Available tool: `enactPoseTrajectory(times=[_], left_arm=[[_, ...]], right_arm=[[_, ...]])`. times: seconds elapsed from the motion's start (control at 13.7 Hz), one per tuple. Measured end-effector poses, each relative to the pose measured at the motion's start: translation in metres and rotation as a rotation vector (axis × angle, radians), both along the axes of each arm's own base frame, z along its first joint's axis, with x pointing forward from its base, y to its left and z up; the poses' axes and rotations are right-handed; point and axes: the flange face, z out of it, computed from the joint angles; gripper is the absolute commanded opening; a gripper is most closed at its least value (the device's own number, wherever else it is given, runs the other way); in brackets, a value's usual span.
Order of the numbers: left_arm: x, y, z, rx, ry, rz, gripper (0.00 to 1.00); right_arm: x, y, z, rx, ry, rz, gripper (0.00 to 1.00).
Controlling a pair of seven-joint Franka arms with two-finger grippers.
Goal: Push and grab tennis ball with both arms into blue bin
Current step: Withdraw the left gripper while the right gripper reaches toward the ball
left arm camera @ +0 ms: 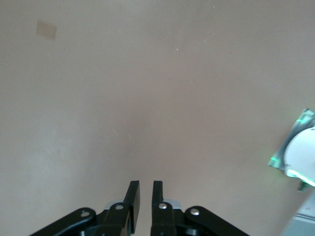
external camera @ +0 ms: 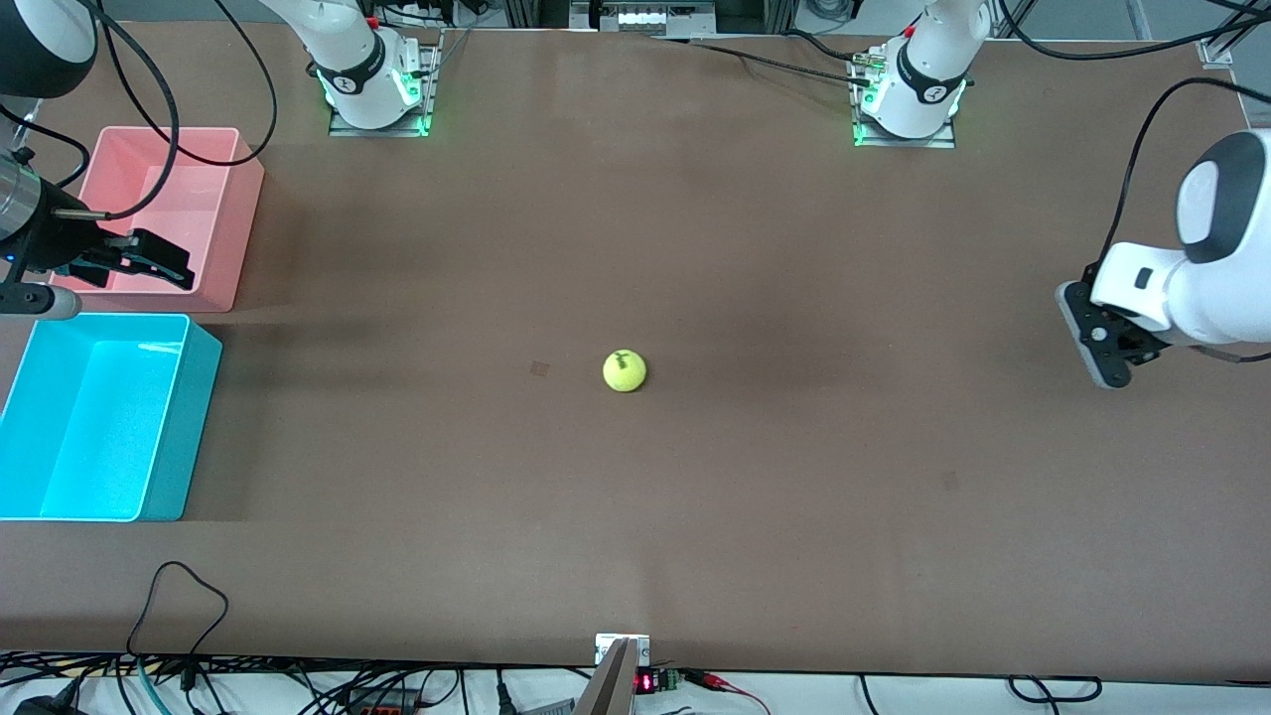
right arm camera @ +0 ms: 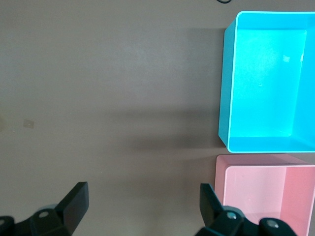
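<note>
The tennis ball (external camera: 624, 370) lies alone on the brown table near its middle; neither wrist view shows it. The blue bin (external camera: 99, 417) stands empty at the right arm's end of the table and also shows in the right wrist view (right arm camera: 225, 83). My right gripper (external camera: 169, 263) hangs over the pink bin's edge nearest the blue bin, fingers wide open and empty (right arm camera: 142, 191). My left gripper (external camera: 1102, 348) hangs over bare table at the left arm's end, well away from the ball, its fingers almost together and holding nothing (left arm camera: 144, 189).
An empty pink bin (external camera: 169, 214) stands beside the blue bin, farther from the front camera; it also shows in the right wrist view (right arm camera: 270, 196). A small dark mark (external camera: 539, 368) is on the table beside the ball. Cables (external camera: 189, 596) trail over the table's front edge.
</note>
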Motion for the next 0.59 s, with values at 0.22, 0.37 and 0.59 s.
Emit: enactPoseTrajectory(times=[0.22, 0.37, 0.59], left_arm=[[-0.002, -0.002, 0.026, 0.052, 0.009, 0.138, 1.0], [-0.003, -0.006, 0.048, 0.095, -0.003, 0.25, 1.0], [-0.009, -0.025, 0.085, 0.143, -0.072, 0.344, 1.0]], right_arm=[[0.0, 0.008, -0.001, 0.0, 0.003, 0.014, 1.0], [0.001, 0.017, -0.005, -0.001, 0.014, 0.029, 1.0], [-0.001, 0.04, -0.031, -0.004, 0.101, 0.066, 1.0]])
